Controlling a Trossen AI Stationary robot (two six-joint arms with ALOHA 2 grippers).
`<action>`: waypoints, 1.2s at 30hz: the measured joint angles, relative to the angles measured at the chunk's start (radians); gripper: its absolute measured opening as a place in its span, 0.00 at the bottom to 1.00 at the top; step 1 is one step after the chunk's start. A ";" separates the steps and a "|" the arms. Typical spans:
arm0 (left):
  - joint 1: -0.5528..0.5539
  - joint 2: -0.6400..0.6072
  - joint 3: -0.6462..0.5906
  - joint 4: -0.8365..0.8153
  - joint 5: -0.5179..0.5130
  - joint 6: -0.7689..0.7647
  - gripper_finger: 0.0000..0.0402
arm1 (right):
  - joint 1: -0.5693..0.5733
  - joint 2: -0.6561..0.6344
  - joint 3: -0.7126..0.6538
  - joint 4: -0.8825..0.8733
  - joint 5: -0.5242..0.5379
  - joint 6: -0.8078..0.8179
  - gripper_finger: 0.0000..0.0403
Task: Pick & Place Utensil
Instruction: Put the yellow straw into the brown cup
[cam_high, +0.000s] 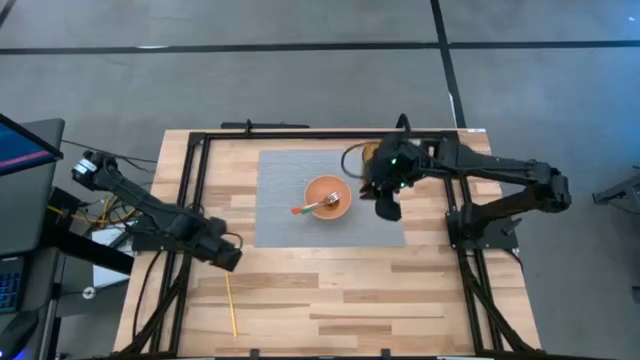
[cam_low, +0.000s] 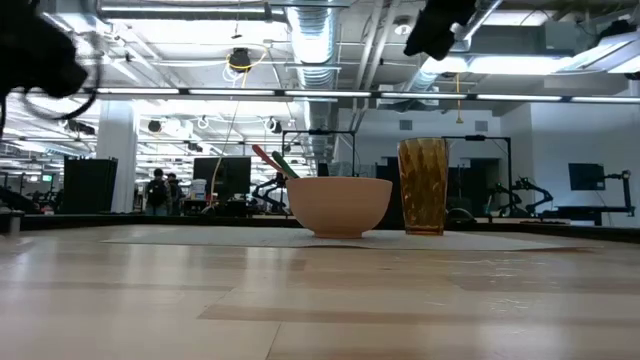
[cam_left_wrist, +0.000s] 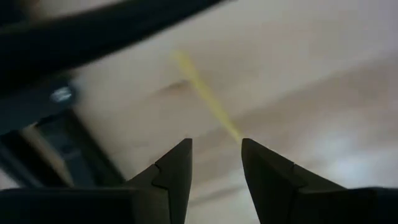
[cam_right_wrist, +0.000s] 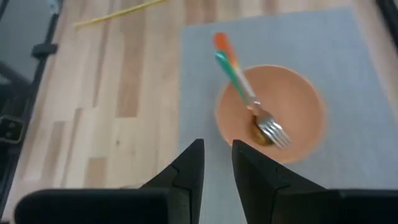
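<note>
An orange bowl stands on a grey mat. A fork lies in the bowl, tines on its bottom, and its orange handle and a second utensil's green handle lean over the rim toward the table's left. In the low view the handle tips stick up above the bowl. My right gripper hovers open over the mat beside the bowl's right side, holding nothing. My left gripper is open above the bare wood. A thin yellow stick lies just to the near side of it.
An amber glass stands on the mat's far right part, partly under my right arm in the high view. Black frame rails run along the table's left, right and far edges. Open wood lies toward the near edge.
</note>
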 joint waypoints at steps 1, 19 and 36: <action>-0.011 0.000 -0.025 -0.001 0.000 -0.047 0.35 | 0.022 0.007 0.000 0.007 0.000 0.000 0.19; 0.083 0.002 -0.256 0.288 -0.044 -0.075 0.35 | 0.167 0.233 0.000 0.131 0.004 0.046 0.19; 0.083 0.000 -0.345 0.404 -0.039 -0.064 0.29 | 0.164 0.332 0.000 0.189 0.001 0.006 0.19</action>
